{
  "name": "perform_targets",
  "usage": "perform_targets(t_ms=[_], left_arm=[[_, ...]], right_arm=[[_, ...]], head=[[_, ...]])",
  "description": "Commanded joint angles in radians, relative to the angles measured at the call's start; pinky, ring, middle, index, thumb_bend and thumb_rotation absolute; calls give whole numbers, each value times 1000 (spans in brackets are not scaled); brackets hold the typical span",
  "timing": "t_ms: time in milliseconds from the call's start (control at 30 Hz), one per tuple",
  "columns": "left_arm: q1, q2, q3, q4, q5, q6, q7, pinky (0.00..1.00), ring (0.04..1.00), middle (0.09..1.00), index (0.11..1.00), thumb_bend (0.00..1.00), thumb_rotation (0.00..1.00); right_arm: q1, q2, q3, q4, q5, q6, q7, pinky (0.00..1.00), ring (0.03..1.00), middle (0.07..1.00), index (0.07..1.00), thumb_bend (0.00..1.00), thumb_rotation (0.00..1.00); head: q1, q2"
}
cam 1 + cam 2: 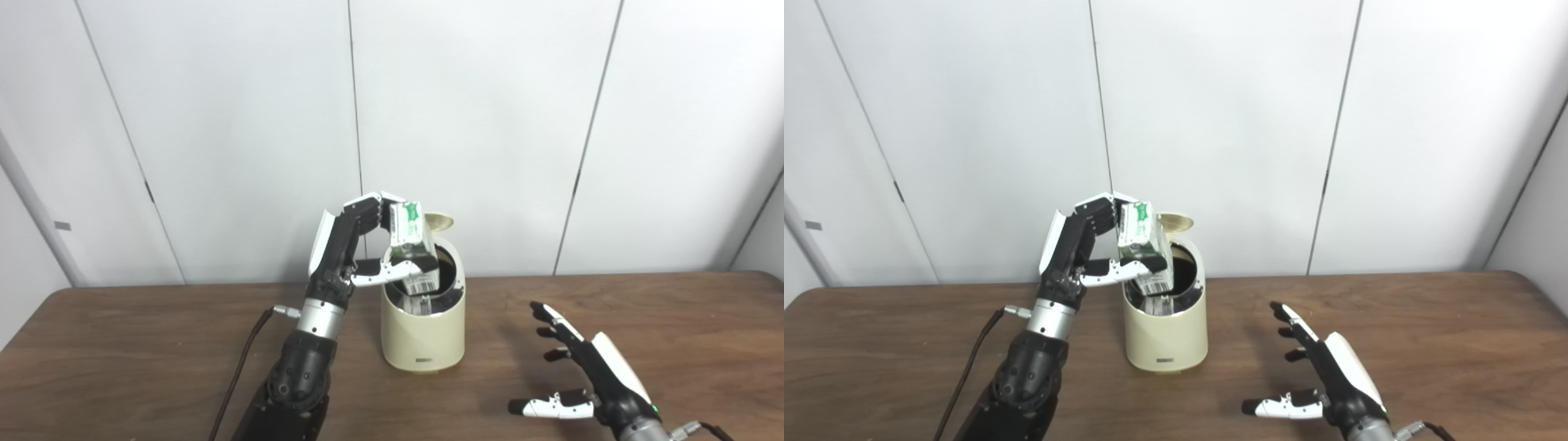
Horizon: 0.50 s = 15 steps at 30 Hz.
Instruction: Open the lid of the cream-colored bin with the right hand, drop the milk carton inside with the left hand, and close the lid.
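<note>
The cream-colored bin (422, 337) stands mid-table with its lid (440, 222) tipped up at the back, the dark opening showing. My left hand (361, 248) is shut on the green-and-white milk carton (413, 251) and holds it tilted over the bin's mouth, its lower end at or just inside the rim. My right hand (582, 370) is open and empty, low over the table to the right of the bin and apart from it. The same scene shows in the right eye view, with the carton (1145, 245) over the bin (1167, 334).
The brown wooden table (122, 343) spans the view, with white wall panels behind. A dark cable (236, 373) runs along my left arm down to the front edge.
</note>
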Motion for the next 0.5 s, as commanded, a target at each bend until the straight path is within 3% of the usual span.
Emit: perform_targets(t_ms=[0, 167, 467], left_arm=[[-76, 0, -7, -5, -10, -31, 8, 463, 457, 485, 494, 505, 0], [-95, 2, -22, 50, -9, -31, 14, 469, 459, 485, 491, 505, 0], [-147, 36, -123, 131, 36, -31, 141, 470, 460, 488, 488, 505, 0]], right_arm=[[-33, -9, -9, -41, -3, -12, -16, 691, 858, 922, 940, 778, 247], [-33, -10, -13, -28, -2, -23, -23, 703, 859, 916, 938, 788, 248], [-26, -9, -18, -30, 4, -25, -23, 705, 855, 917, 940, 788, 249]], head=[[-1, 0], [-11, -1], [-24, -1]])
